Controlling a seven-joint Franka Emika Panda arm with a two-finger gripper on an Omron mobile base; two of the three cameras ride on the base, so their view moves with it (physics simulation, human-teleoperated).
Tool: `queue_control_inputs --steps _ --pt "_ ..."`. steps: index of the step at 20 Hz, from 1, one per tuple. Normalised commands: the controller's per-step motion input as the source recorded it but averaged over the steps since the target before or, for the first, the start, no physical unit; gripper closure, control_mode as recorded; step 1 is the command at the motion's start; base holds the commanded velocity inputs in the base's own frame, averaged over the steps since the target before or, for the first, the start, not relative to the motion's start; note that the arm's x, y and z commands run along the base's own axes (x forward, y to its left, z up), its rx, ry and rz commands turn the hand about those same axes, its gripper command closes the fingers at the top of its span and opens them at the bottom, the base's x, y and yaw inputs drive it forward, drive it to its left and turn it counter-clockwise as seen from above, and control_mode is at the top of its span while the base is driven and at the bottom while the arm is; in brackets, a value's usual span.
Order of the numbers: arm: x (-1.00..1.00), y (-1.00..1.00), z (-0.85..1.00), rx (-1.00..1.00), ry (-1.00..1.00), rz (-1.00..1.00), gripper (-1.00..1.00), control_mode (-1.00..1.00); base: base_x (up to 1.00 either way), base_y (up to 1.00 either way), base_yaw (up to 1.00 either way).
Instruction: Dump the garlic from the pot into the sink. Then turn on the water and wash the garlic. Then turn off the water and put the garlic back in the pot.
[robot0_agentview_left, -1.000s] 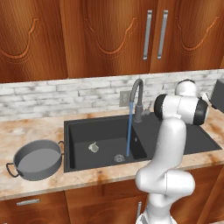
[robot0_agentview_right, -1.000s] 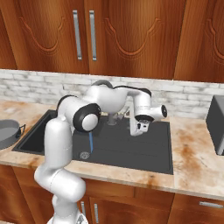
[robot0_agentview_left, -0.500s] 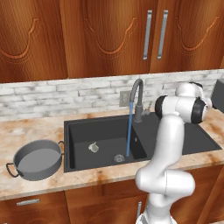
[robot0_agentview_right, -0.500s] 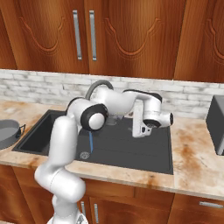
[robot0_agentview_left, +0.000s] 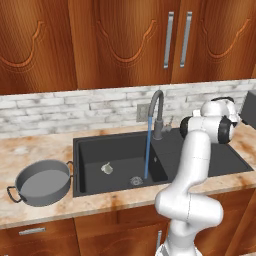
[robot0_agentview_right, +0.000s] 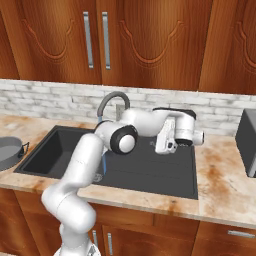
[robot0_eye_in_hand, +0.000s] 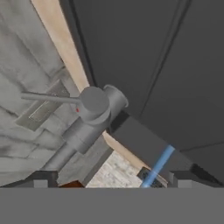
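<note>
Water on: a thin blue stream (robot0_agentview_left: 147, 150) runs from the spout of the faucet (robot0_agentview_left: 156, 116) down into the sink (robot0_agentview_left: 90, 150) and lands just beside the round drain (robot0_agentview_left: 136, 180).

Garlic (robot0_agentview_left: 106, 168) lies on the floor of the sink basin, left of the stream and apart from it, also apart from the drain. Small pale bulb, resting loose.

Pot (robot0_agentview_left: 42, 183) stands upright on the surface (robot0_agentview_left: 35, 150), just left of the sink's left rim, one loop handle turned toward the sink. Its inside looks bare grey.

Arm reaches over the flat draining panel on the right half of the sink. In the right base view the hand (robot0_agentview_right: 165, 144) hangs over that panel, right of the faucet, and grips nothing. Fingers spread wide; in the hand view the two dark tips stand near opposite sides at the bottom, with the faucet base and its thin side lever (robot0_eye_in_hand: 50, 98) seen between and beyond them. The hand is near the faucet but apart from it; no contact with the lever is visible.

Behind the sink runs a pale brick backsplash (robot0_agentview_left: 65, 107), with brown wooden cabinets (robot0_agentview_left: 125, 45) above it.
</note>
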Motion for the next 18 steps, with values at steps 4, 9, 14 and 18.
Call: queue_control_inputs --steps 4,9,14,18 --pt "0.56 0.09 -0.05 0.05 0.54 0.0 -1.0 -1.0 0.0 0.0 0.0" --pt "0.38 0.04 -0.3 0.02 0.69 0.0 -1.0 -1.0 0.0 0.0 0.0" --pt "0.08 0.15 -0.3 0.0 0.51 0.0 -1.0 -1.0 0.0 0.0 0.0" --pt "-0.02 0.55 -0.04 0.0 0.24 0.0 -1.0 -1.0 0.0 0.0 0.0"
